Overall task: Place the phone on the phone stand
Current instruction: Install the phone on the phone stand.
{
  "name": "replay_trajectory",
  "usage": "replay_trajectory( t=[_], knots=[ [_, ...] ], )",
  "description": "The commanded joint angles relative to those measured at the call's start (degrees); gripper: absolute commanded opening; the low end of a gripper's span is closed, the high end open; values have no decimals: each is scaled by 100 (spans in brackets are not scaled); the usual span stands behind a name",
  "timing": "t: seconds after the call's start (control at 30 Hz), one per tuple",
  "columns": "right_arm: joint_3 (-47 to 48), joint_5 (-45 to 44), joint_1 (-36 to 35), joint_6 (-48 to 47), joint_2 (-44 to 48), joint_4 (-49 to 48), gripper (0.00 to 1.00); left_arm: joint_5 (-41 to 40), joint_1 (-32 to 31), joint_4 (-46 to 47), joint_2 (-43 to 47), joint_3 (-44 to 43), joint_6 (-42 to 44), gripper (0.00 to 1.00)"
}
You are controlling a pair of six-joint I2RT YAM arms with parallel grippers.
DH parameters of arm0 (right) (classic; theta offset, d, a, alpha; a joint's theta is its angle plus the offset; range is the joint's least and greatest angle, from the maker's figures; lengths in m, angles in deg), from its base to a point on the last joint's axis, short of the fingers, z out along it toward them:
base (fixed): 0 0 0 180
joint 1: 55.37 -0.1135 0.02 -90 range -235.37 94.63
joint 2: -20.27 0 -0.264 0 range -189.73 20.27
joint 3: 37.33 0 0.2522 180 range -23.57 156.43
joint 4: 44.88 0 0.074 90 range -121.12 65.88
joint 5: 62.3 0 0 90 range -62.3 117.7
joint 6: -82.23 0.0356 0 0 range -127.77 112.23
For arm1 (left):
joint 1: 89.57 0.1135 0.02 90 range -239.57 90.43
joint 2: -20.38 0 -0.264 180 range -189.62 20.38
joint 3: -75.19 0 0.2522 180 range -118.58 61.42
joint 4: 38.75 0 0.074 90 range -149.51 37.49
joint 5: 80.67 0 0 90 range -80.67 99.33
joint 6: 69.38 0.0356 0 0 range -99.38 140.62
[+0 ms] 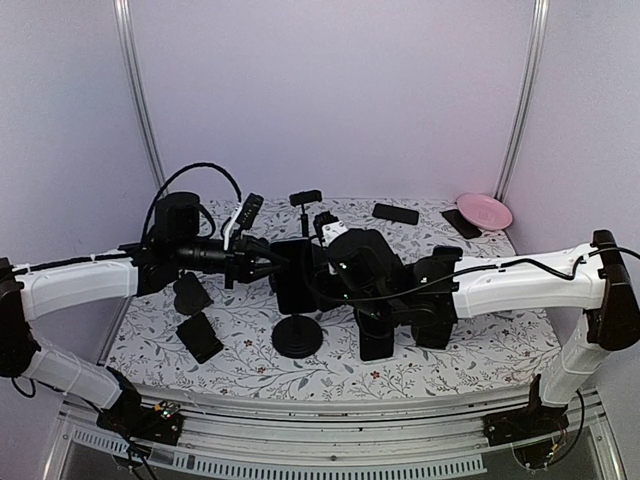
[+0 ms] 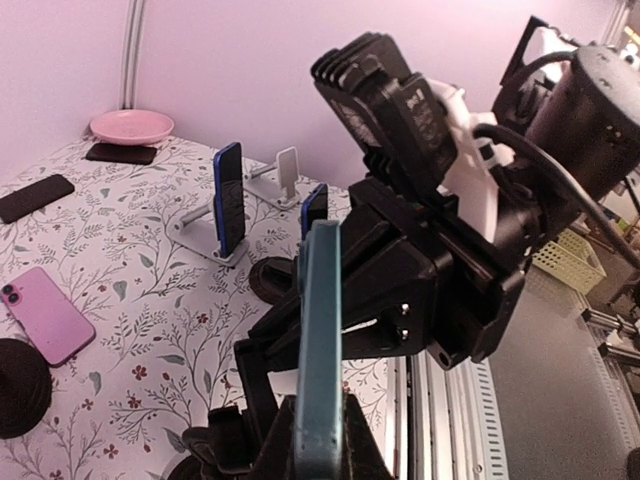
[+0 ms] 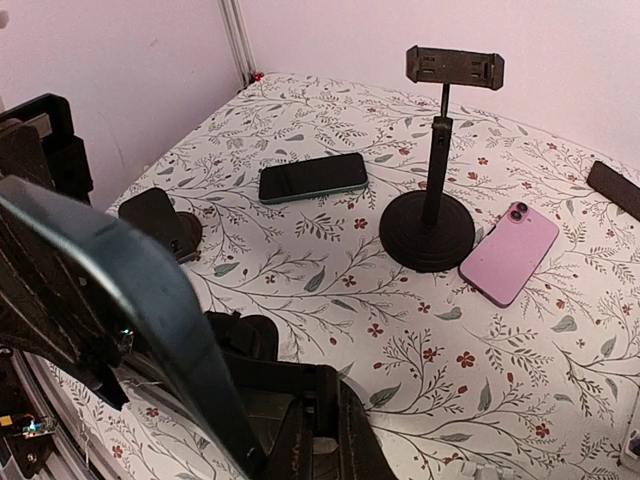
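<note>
On the floral table (image 1: 480, 350) sit a pink plate (image 1: 485, 210), far right, and a pink phone (image 3: 510, 252) lying flat.

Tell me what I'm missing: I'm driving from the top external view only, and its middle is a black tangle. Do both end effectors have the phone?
Observer: In the left wrist view the phone stands edge-on out of the left end effector, its rim teal.
Operator: And the right?
Observer: Its wrist view shows that phone slanting up beside the right end effector, which is closed on a phone stand's clamp.
Operator: Anything hidden under the arms?
Observer: A pink phone lies flat, camera side up, right beside the round base of the other clamp stand.
</note>
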Motion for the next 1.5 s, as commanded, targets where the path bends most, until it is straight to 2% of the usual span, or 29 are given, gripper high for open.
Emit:
replay_trajectory(
  t=[0.0,0.27,0.8,1.1,1.2,1.47],
  knots=[
    [259,-44,-295,28,-80,260,2,-1900,9,-320,143,-36,-122,0],
    [320,-108,-336,70,-106,307,2,-2852,-188,-193,610,309,-280,0],
    [490,119,-419,138,-104,397,2,-3711,-478,-373,672,378,-259,0],
    [609,462,-439,76,-110,470,3,-3686,-518,-449,652,387,-150,0],
    [619,586,-436,62,-84,480,9,-3586,-518,-413,559,399,-150,0],
    [532,815,-436,64,143,463,17,-3532,-518,-421,473,347,-162,0]
  ],
)
